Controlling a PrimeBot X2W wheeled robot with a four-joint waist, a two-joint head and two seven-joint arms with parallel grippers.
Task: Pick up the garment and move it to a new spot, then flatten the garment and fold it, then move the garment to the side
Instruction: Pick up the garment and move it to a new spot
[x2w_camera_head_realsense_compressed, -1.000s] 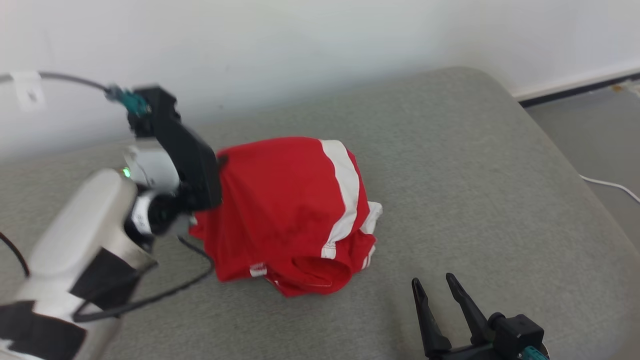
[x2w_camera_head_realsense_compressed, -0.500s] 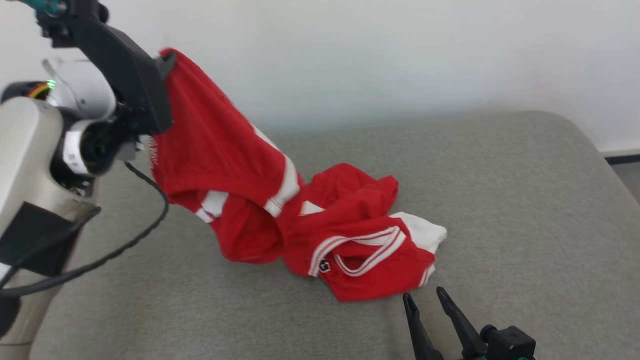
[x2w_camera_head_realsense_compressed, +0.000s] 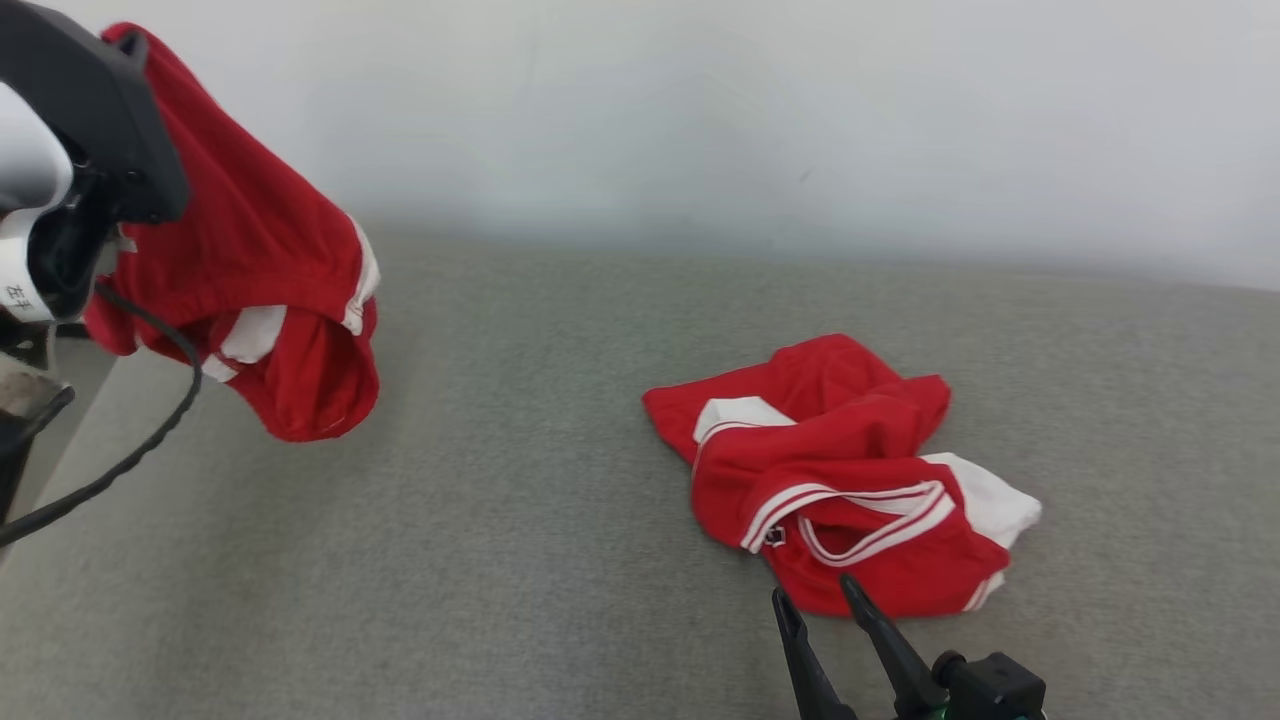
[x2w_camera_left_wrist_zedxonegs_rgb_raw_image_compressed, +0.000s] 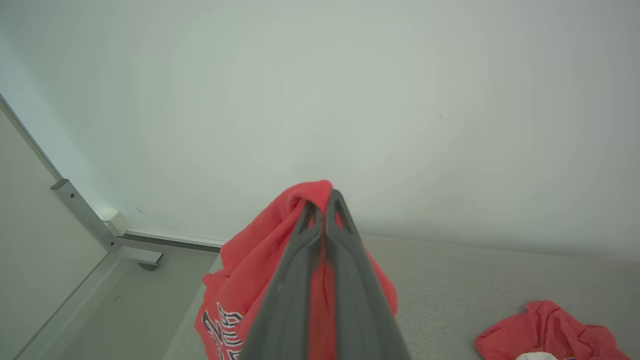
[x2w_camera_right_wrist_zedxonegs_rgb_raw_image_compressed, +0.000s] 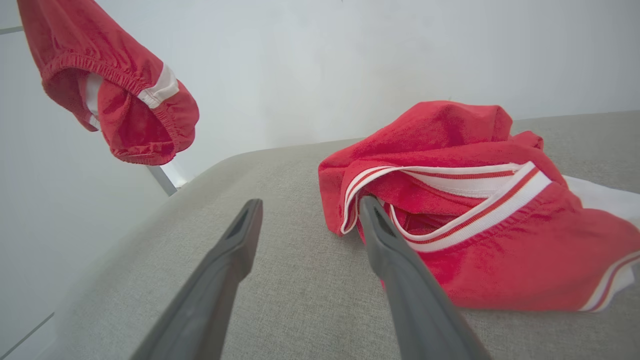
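Note:
A red garment (x2w_camera_head_realsense_compressed: 260, 270) with white stripes hangs in the air at the upper left, above the left end of the grey cushion (x2w_camera_head_realsense_compressed: 500, 520). My left gripper (x2w_camera_left_wrist_zedxonegs_rgb_raw_image_compressed: 322, 200) is shut on its top fold, and the cloth (x2w_camera_left_wrist_zedxonegs_rgb_raw_image_compressed: 250, 280) drapes down around the fingers. A second red garment (x2w_camera_head_realsense_compressed: 850, 470) with white striped trim lies crumpled on the cushion at the right. My right gripper (x2w_camera_head_realsense_compressed: 815, 590) stands open just in front of it. In the right wrist view its right finger (x2w_camera_right_wrist_zedxonegs_rgb_raw_image_compressed: 380, 235) is close against the crumpled cloth (x2w_camera_right_wrist_zedxonegs_rgb_raw_image_compressed: 475, 200), and nothing is between the fingers.
A white wall runs behind the cushion. The cushion's left edge drops to a grey floor (x2w_camera_left_wrist_zedxonegs_rgb_raw_image_compressed: 100, 310), where a metal frame (x2w_camera_left_wrist_zedxonegs_rgb_raw_image_compressed: 85, 215) stands. A black cable (x2w_camera_head_realsense_compressed: 120, 460) loops under my left arm.
My left gripper has risen up and to the left with the striped garment, which has come clear of the other red piece left lying on the cushion. The head camera has shifted too.

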